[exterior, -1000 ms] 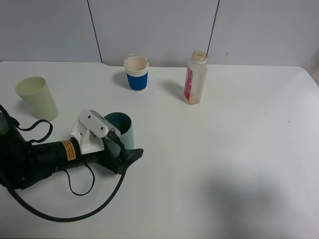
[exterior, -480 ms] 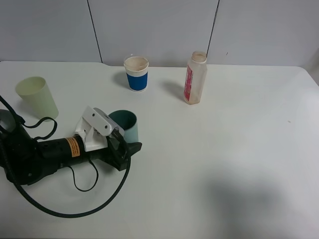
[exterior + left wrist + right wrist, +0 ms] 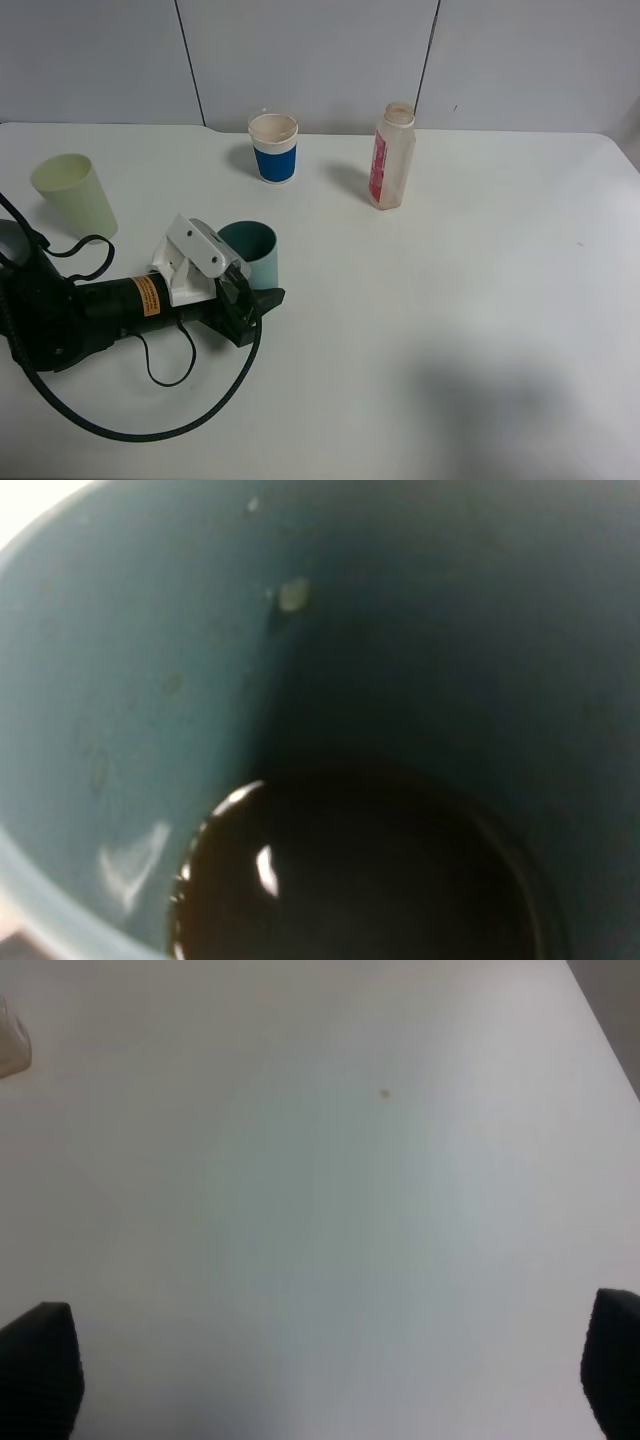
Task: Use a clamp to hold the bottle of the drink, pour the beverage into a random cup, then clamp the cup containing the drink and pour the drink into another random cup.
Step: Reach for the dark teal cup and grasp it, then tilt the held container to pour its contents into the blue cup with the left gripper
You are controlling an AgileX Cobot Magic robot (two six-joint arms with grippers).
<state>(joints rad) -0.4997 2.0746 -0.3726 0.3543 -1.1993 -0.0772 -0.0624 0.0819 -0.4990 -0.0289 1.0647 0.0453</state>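
Note:
The teal cup (image 3: 254,246) stands left of the table's middle, and my left gripper (image 3: 247,282) is shut on its lower side, the black arm lying low along the table. The left wrist view looks straight into this cup (image 3: 150,680), where dark beverage (image 3: 380,880) covers the bottom. At the back stands the clear bottle (image 3: 392,157) with its pink-red label, upright and untouched. The white cup with a blue band (image 3: 274,148) stands at the back centre. My right gripper (image 3: 320,1380) is open over bare table and does not show in the high view.
A pale yellow-green cup (image 3: 75,196) stands at the far left. Black cable (image 3: 150,425) loops on the white table (image 3: 460,330) in front of the left arm. The table's back edge meets a grey wall.
My left gripper has shut on the teal cup, and cup and gripper have shifted slightly right. The bottle and the other cups have not moved.

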